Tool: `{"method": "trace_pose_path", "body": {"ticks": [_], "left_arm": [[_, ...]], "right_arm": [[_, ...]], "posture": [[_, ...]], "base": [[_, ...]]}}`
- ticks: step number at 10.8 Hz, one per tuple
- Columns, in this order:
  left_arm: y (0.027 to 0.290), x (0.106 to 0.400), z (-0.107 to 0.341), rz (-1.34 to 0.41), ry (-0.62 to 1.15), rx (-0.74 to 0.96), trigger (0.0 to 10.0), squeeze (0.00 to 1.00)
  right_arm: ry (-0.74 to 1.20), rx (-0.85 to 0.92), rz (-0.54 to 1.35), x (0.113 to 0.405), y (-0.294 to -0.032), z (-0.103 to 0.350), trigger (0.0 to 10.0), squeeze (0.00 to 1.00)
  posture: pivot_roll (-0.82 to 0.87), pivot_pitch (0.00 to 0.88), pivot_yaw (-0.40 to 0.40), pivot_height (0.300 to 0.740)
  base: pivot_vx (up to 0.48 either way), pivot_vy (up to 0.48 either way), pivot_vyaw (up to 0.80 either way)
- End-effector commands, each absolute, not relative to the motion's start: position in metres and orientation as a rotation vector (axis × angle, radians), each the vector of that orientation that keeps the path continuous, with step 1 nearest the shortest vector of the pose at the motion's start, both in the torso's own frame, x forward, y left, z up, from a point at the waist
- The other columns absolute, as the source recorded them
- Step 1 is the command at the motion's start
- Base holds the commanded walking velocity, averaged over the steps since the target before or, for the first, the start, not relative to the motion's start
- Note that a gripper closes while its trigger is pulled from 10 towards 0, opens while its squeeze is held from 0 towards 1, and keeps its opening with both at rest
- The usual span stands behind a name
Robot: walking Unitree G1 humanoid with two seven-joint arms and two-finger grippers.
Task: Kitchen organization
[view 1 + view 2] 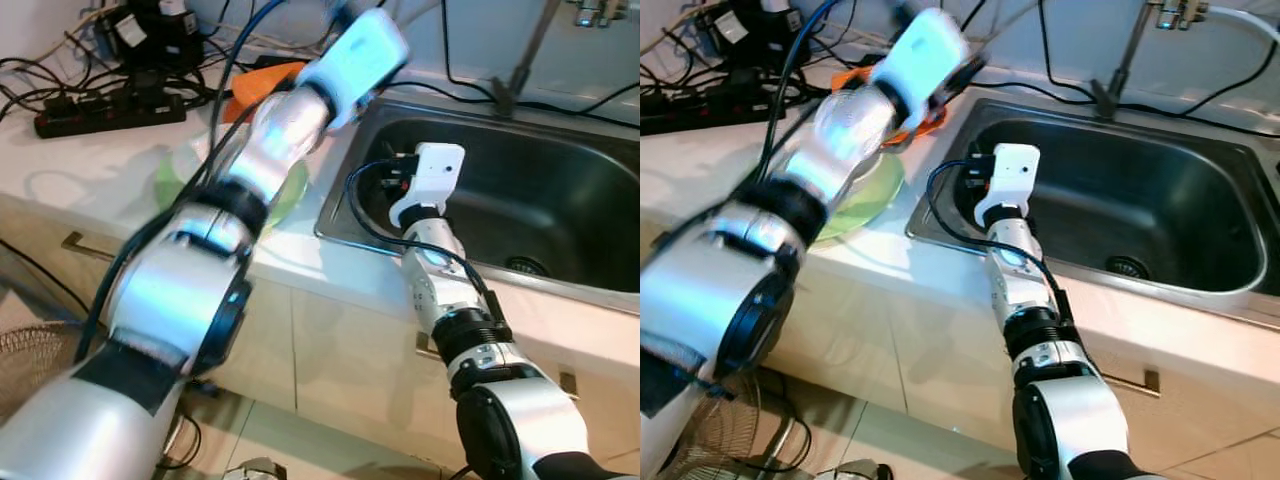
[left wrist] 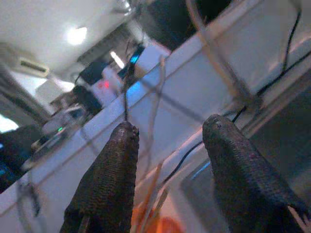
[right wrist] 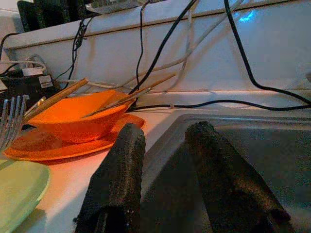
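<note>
Orange glossy bowl [image 3: 73, 119] on plate [image 3: 58, 145]; steel sink [image 1: 1160, 200]; claws gaping.

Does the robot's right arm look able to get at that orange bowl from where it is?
Probably yes. The right gripper sits open at the sink's near left corner, and the orange bowl lies just ahead on the counter with nothing between; the chopsticks resting in it might get knocked.

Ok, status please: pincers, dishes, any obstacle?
Left pincer open, raised over counter, empty. Right pincer open at sink edge. Orange bowl with chopsticks on counter. Cables nearby.
</note>
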State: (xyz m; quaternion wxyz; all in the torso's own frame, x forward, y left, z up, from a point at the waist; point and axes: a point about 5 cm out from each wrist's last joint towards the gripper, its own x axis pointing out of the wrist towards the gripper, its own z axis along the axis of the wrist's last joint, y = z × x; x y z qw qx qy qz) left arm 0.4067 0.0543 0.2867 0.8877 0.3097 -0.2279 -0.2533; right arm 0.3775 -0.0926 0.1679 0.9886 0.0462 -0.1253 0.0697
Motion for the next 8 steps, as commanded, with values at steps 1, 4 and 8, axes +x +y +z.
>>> {"method": "trace_pose_path", "body": {"ticks": [1,4,8], "left_arm": [[0.064,0.407,0.282,-0.491,-0.489,0.72,10.0,0.0],[0.078,0.407,0.258,-0.45,-0.442,0.982,10.0,0.0],[0.074,0.4,0.224,-0.483,-0.382,1.083,10.0,0.0]], "right_arm": [[-0.268,0.101,0.126,0.377,-0.096,0.17,10.0,0.0],[-0.269,0.103,0.119,0.376,-0.095,0.169,10.0,0.0],[-0.271,0.102,0.11,0.374,-0.096,0.166,10.0,0.0]], "posture": [[0.08,0.001,0.014,0.74],[0.06,0.0,0.028,0.74],[0.05,0.0,0.039,0.74]], "base": [[0.0,0.0,0.0],[0.0,0.0,0.0],[0.0,0.0,0.0]]}}
